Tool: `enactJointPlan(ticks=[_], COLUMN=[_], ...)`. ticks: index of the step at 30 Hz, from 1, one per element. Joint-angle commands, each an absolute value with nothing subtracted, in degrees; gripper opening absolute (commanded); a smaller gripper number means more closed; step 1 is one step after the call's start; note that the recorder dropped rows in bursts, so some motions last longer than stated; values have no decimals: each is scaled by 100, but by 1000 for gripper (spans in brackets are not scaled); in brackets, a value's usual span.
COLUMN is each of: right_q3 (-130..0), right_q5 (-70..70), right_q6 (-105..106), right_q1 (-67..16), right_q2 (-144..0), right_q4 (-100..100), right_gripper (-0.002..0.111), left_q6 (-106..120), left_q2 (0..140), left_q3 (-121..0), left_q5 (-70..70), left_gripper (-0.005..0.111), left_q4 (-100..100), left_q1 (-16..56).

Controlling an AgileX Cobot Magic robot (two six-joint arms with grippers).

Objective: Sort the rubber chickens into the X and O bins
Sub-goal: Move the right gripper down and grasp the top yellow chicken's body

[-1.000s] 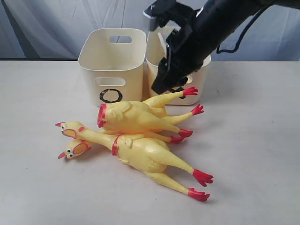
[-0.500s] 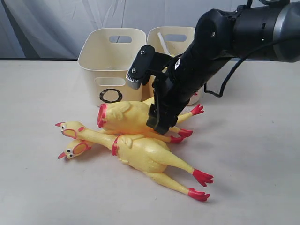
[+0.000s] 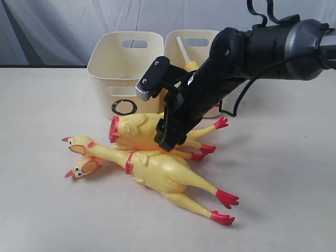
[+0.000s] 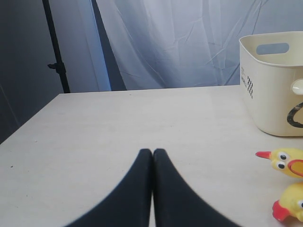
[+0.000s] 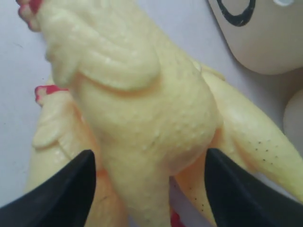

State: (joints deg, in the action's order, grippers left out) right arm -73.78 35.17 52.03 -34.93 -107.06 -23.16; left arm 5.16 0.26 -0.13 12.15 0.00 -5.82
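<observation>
The jaws of the right gripper (image 5: 149,158) stand wide, with one black finger (image 5: 66,189) on each side of the plump body of the upper chicken (image 3: 137,131). Nothing is clamped, and I cannot tell whether the pads touch the rubber. The jaws of the left gripper (image 4: 152,152) are pressed tight together with nothing between them, over the bare table (image 4: 118,118) and well apart from the pile.

In the exterior view three rubber chickens lie piled at the middle of the table. The upper chicken has its red neck ring toward nine o'clock and its red feet toward three o'clock. The lower chicken (image 3: 163,173) lies touching it on the six o'clock side, its legs running out toward four o'clock. Two open-mouthed heads (image 3: 79,144) lie side by side at nine o'clock of the pile.

The black right arm (image 3: 262,44) comes in from two o'clock and tips down steeply onto the upper chicken's body.

The O bin (image 3: 126,68) stands at eleven o'clock of the pile, its black ring facing the chickens. The second bin (image 3: 197,42) stands just beside it at one o'clock, its mark hidden behind the arm. A pale, yellow-tipped thing (image 3: 184,51) leans inside this bin, and I cannot tell what it is.
</observation>
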Motion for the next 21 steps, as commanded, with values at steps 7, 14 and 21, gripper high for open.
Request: enactJointPlan(ticks=[7, 14, 21], right_q3=[-7344, -7344, -7344], right_q5=[3510, 3554, 3621], right_q6=[5122, 5122, 5122], right_q1=[-3498, -3498, -3498], right_q2=[-10888, -10888, -10888], right_q4=[-2411, -2411, -2411], right_gripper=[59, 27, -1], left_q6=[515, 515, 515], left_q2=[0, 0, 0], left_q3=[0, 0, 0], left_q5=[1171, 1171, 1171], left_gripper=[0, 0, 0], left_q4=[0, 0, 0], left_q1=[-555, -555, -555])
